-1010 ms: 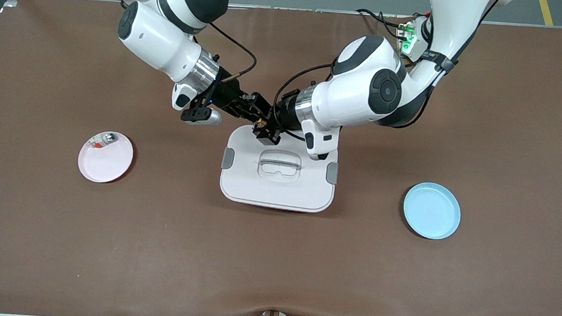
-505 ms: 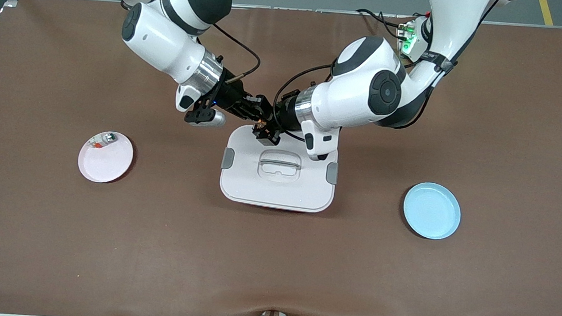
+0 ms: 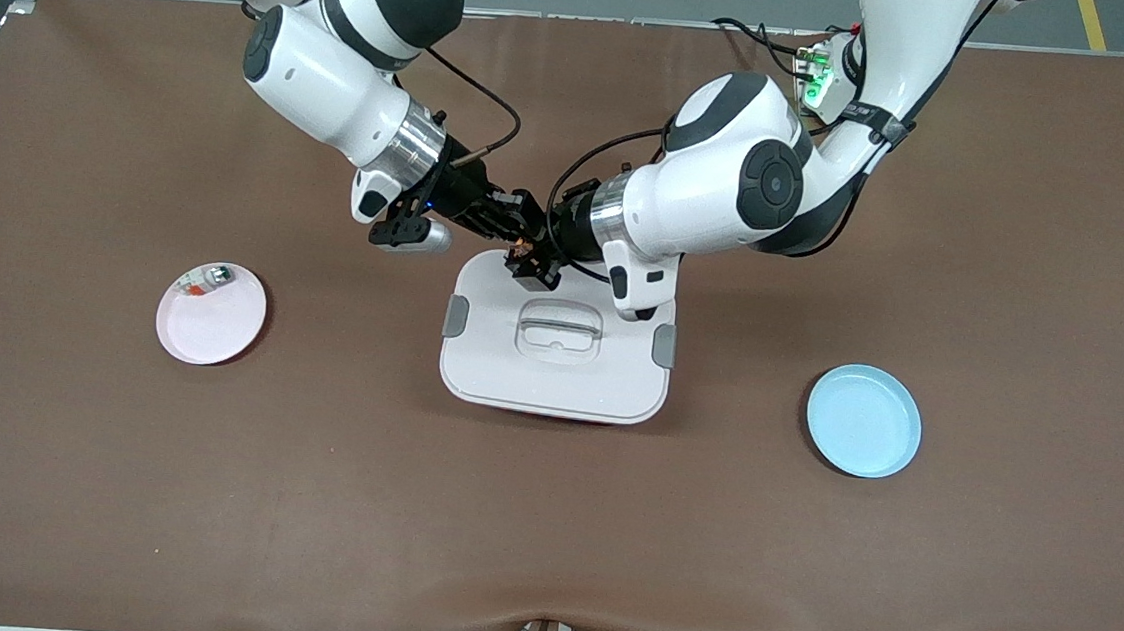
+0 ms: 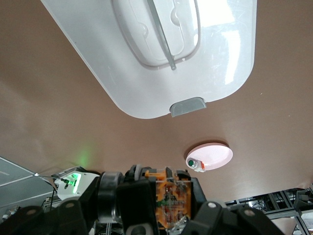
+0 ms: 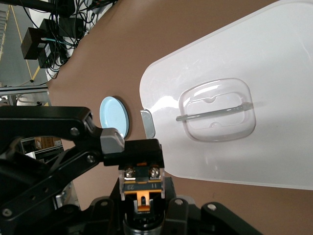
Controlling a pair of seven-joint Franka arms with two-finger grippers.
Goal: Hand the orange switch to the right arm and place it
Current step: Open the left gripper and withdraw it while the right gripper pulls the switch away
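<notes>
you're seeing: right claw [image 3: 521, 229] now moved in, gripping orange switch [image 3: 523, 246] | left claw [image 3: 537, 253] open | over white lidded box [image 3: 555, 367]

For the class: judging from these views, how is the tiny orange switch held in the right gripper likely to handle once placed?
The blocky black-and-orange switch looks rigid and probably light. Its flat faces suggest it would sit, not roll. Only the right gripper holds it.

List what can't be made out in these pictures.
- Front view: the orange switch is too small to read, crowded between the left pincer and the right pincer over the white box's lid.
- Box contents: hidden by the lid in every view.
- Small part on the pink plate: too small in the front and left wrist views.
</notes>
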